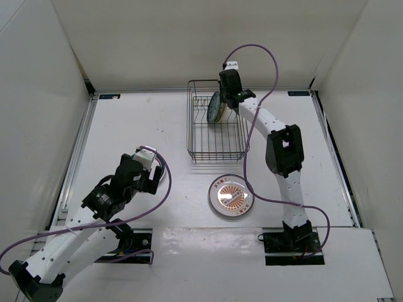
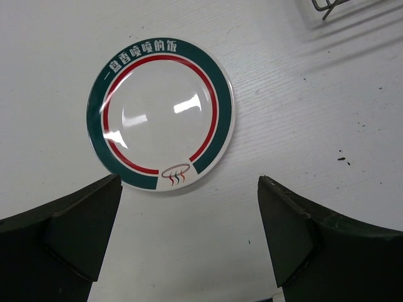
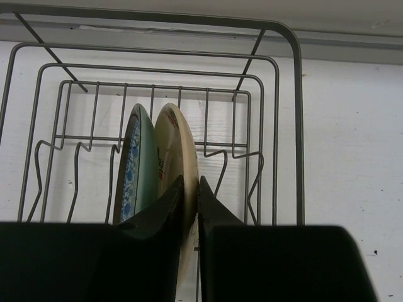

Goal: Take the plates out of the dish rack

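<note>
Two plates stand on edge side by side in the dish rack (image 3: 286, 126): a teal-green plate (image 3: 134, 167) with a blue patterned rim on the left and a cream plate (image 3: 175, 135) on the right. My right gripper (image 3: 191, 184) is shut on the cream plate's near rim, one finger on each face. From above, the same gripper (image 1: 228, 98) sits over the plates (image 1: 215, 107) in the dish rack (image 1: 217, 150). A sunburst plate (image 1: 231, 195) lies flat on the table. A white plate with a green rim (image 2: 160, 113) lies flat just beyond my open, empty left gripper (image 2: 189, 182).
The rack stands at the back of the table near the rear wall. Its corner (image 2: 334, 5) shows at the top right of the left wrist view. The right arm's purple cable (image 1: 264, 69) loops above the rack. White walls enclose the table on three sides.
</note>
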`<control>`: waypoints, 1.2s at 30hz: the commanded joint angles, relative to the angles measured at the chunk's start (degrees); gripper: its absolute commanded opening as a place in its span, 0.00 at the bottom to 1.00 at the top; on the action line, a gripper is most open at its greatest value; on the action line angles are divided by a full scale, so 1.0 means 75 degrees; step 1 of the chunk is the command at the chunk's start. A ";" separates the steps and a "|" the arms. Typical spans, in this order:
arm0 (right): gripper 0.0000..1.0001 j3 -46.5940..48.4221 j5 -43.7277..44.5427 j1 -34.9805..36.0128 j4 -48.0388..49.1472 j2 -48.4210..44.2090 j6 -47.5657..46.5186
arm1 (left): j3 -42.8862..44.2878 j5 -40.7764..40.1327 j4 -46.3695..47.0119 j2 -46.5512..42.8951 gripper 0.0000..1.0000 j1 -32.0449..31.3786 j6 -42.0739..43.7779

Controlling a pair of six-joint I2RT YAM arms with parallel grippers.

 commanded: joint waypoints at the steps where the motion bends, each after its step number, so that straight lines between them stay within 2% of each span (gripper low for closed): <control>1: 0.01 0.0413 0.0409 0.0147 0.0462 -0.0668 -0.0362 | 0.0014 -0.0145 -0.0013 -0.0116 0.99 0.0025 0.0023; 19: 0.00 0.0143 0.1945 0.0732 0.1165 -0.1605 -0.2285 | 0.0002 -0.0309 -0.0025 -0.0104 0.99 0.0037 0.0046; 26: 0.00 -0.0617 0.2191 0.0850 0.1177 -0.2566 -0.2449 | -0.0010 -0.0344 -0.0036 -0.0116 0.99 0.0037 0.0058; 31: 0.00 -0.1669 0.1852 0.0850 0.0488 -0.3678 -0.1864 | 0.0002 -0.0403 -0.0048 -0.0151 0.99 0.0037 0.0058; 34: 0.00 -0.2526 0.1150 0.0838 0.0228 -0.4616 -0.1024 | 0.0002 -0.0403 -0.0060 -0.0140 0.99 0.0037 0.0058; 35: 0.00 -0.3294 0.0499 0.0861 0.0227 -0.4815 -0.0741 | 0.0013 -0.0426 -0.0048 -0.0163 0.99 0.0048 0.0058; 36: 0.00 -0.3534 0.0214 0.0862 0.0227 -0.5490 -0.0634 | 0.0002 -0.0449 -0.0071 -0.0174 0.99 0.0037 0.0046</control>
